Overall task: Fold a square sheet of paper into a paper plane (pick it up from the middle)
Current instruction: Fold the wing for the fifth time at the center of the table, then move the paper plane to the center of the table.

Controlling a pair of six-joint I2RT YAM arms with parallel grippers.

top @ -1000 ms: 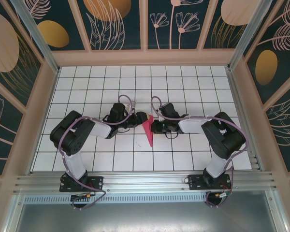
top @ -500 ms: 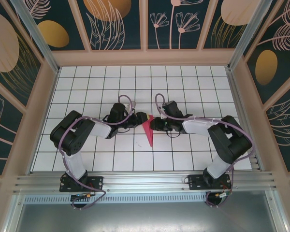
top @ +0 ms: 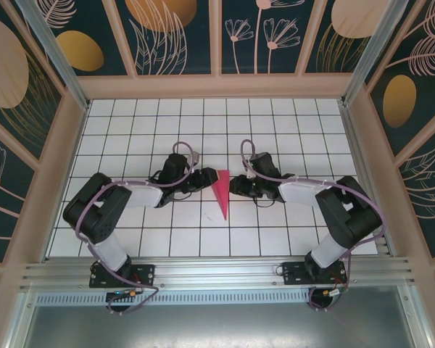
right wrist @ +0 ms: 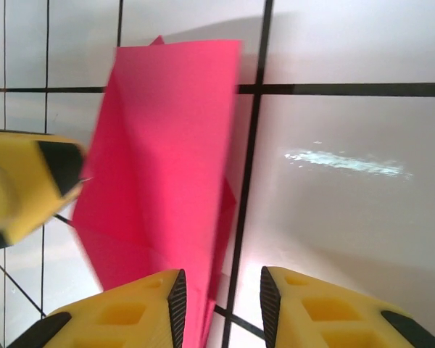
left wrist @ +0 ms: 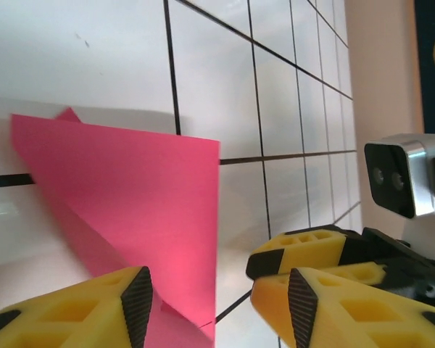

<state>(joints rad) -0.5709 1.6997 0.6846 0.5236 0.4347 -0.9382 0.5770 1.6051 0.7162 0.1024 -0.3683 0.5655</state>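
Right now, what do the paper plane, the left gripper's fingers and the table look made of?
Paper plane: thin matte magenta paper, sharp creases, overlapping layers. Left gripper fingers: yellow plastic, likely printed given the recessed cells; black pads, perhaps rubber. Table: glossy white surface with black grid lines, mirroring light; material unclear.

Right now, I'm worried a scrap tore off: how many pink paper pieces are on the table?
1: the paper plane lies on the table near its middle. A scrap beneath it could be hidden.
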